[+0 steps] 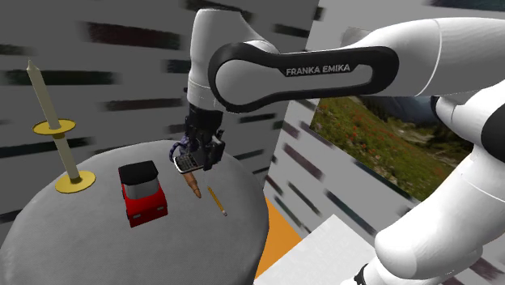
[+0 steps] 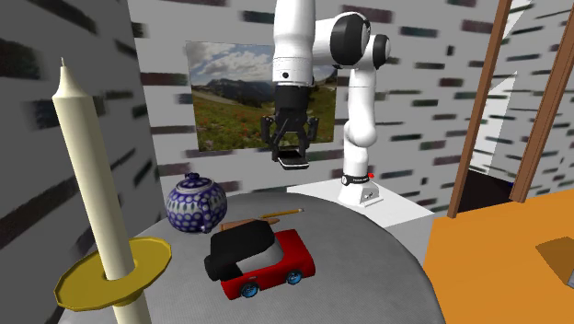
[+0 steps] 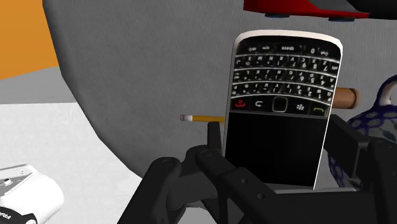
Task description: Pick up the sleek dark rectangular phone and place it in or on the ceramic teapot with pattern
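A black phone [image 3: 283,108] with a keypad and a dark screen is clasped between my gripper's [image 3: 280,143] two black fingers. In the shoulder view the gripper [image 1: 194,160] hangs above the far part of the round grey table [image 1: 97,251], with the phone [image 1: 188,164] in it. From the second exterior view the gripper [image 2: 293,155] and phone [image 2: 293,161] are well above the table, up and to the right of a round blue-and-white patterned teapot [image 2: 196,204]. A part of that teapot [image 3: 382,108] shows just beyond the phone's edge.
A red toy car [image 1: 142,193] with a black roof stands mid-table. A yellow pencil [image 1: 216,199] and a brown wooden stick [image 1: 193,186] lie under the gripper. A tall cream candle [image 1: 53,129] on a yellow holder stands at the shoulder view's left. Orange floor [image 2: 497,258] lies beyond the table edge.
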You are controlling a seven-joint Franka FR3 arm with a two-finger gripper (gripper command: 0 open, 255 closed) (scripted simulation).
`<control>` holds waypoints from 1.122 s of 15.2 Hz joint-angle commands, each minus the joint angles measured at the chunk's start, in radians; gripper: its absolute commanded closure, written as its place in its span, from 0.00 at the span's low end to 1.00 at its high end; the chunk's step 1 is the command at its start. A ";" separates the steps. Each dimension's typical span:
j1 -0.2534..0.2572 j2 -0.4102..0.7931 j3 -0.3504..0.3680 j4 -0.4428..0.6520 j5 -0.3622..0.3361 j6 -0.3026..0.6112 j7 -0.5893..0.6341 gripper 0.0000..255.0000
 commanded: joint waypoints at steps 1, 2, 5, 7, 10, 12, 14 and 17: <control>-0.002 -0.006 -0.001 0.023 0.006 -0.027 -0.005 1.00; -0.002 -0.007 -0.001 0.036 0.007 -0.040 -0.006 1.00; -0.002 -0.008 -0.001 0.076 0.008 -0.080 -0.007 1.00; -0.002 0.029 -0.004 0.104 -0.025 -0.089 -0.005 1.00; 0.010 0.139 -0.022 0.187 -0.119 -0.115 -0.001 1.00; 0.030 0.210 -0.043 0.251 -0.177 -0.139 -0.004 1.00; 0.056 0.279 -0.068 0.323 -0.229 -0.166 -0.013 1.00; 0.102 0.381 -0.109 0.448 -0.300 -0.216 -0.034 1.00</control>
